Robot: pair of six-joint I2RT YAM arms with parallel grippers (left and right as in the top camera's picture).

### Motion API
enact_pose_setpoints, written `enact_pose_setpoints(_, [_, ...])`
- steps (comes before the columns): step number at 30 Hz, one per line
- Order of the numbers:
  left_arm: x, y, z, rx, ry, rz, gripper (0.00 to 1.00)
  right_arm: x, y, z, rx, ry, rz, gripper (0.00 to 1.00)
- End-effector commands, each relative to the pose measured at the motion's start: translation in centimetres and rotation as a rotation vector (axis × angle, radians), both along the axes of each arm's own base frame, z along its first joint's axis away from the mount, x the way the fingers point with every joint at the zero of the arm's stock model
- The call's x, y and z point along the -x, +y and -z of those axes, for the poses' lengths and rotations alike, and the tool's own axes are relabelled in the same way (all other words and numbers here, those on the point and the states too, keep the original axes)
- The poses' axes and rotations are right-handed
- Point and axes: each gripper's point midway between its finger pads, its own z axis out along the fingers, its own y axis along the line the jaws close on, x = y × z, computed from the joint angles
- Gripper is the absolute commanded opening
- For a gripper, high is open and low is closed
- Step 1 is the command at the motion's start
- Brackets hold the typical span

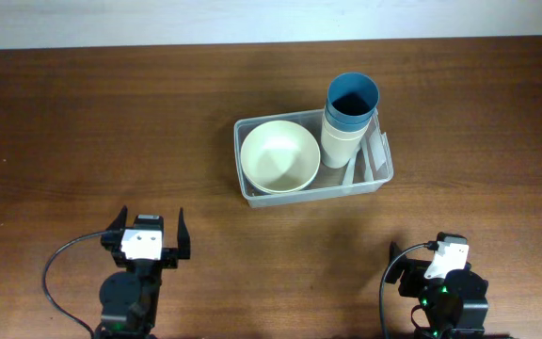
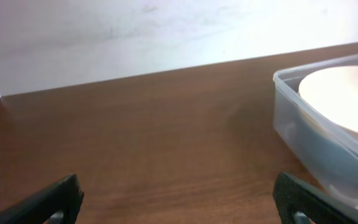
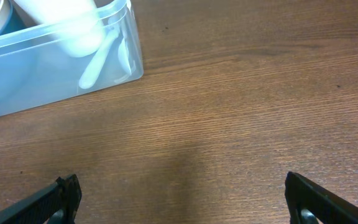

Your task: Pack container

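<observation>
The clear plastic container (image 1: 245, 126) stands on the table right of centre. It holds a cream bowl (image 1: 279, 156) on its left and a stack of cream cups topped by a blue cup (image 1: 350, 111) at its back right. White utensils (image 1: 373, 156) lie at its right end. My left gripper (image 1: 150, 224) is open and empty at the front left, well clear of the container (image 2: 286, 106). The left wrist view shows the bowl (image 2: 347, 99) inside it. My right gripper (image 1: 429, 256) is open and empty at the front right. The right wrist view shows the container's near corner (image 3: 55, 68) and a white spoon (image 3: 98, 59).
The brown wooden table (image 1: 92, 122) runs back to a white wall. Both arm bases sit at the front edge, with black cables beside them.
</observation>
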Motion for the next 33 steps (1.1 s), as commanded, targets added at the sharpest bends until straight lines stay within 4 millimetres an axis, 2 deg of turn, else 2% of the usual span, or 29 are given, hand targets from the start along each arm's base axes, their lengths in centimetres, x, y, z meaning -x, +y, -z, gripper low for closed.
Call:
enact_pose_setpoints(1, [0.4,-0.1,0.0,-0.013,-0.010,0.014,1.00,0.0,0.3,0.1,0.003,-0.005,-0.019,0.99])
enact_pose_setpoints(7, [0.9,-0.1,0.1,-0.010,-0.041,0.014,1.00,0.0,0.3,0.1,0.003,-0.005,-0.019,0.99])
enact_pose_setpoints(13, [1.0,-0.1,1.5,-0.011,-0.029,0.014,1.00,0.0,0.3,0.1,0.003,-0.005,-0.019,0.99])
enact_pose_setpoints(33, [1.0,-0.1,1.5,-0.011,-0.030,0.015,1.00,0.0,0.3,0.1,0.003,-0.005,-0.019,0.99])
